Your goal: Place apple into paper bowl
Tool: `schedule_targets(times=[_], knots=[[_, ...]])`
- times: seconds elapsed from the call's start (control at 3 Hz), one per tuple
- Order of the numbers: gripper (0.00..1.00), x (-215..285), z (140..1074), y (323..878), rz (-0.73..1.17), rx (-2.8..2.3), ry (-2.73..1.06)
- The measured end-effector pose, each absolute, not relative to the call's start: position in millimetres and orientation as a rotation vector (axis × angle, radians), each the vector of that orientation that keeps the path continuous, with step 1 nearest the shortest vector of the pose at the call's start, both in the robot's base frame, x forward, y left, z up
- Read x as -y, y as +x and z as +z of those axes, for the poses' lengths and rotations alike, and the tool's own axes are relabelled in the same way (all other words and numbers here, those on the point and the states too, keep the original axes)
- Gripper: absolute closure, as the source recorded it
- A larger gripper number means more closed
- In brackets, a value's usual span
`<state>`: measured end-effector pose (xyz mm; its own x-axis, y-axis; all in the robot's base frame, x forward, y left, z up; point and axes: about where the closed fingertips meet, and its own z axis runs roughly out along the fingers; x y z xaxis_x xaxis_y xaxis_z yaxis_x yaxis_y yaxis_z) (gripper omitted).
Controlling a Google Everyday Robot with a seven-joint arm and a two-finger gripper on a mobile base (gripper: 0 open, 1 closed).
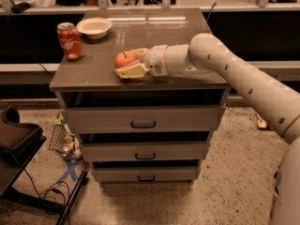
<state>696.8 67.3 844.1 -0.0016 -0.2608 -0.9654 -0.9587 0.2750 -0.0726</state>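
Note:
The orange-red apple [124, 59] sits on the grey cabinet top [93, 74] near its front edge, a little left of the middle. My gripper [127, 62] reaches in from the right at tabletop height, with its cream fingers [133, 71] on either side of the apple and shut on it. The cream-white paper bowl [94, 27] stands empty at the back left of the top, well behind and left of the apple.
A red soda can [70, 41] stands upright at the left edge, just in front of the bowl. The cabinet has three drawers [143, 121] below. A black rail and counter run behind it. Cables and a dark cart [16, 139] lie on the floor at left.

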Motion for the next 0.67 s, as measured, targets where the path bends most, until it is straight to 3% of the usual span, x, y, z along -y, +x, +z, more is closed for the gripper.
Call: schedule_targets(times=[0.67], knots=[[1.0,-72,862,720,0.827,-1.493,-1.176]])
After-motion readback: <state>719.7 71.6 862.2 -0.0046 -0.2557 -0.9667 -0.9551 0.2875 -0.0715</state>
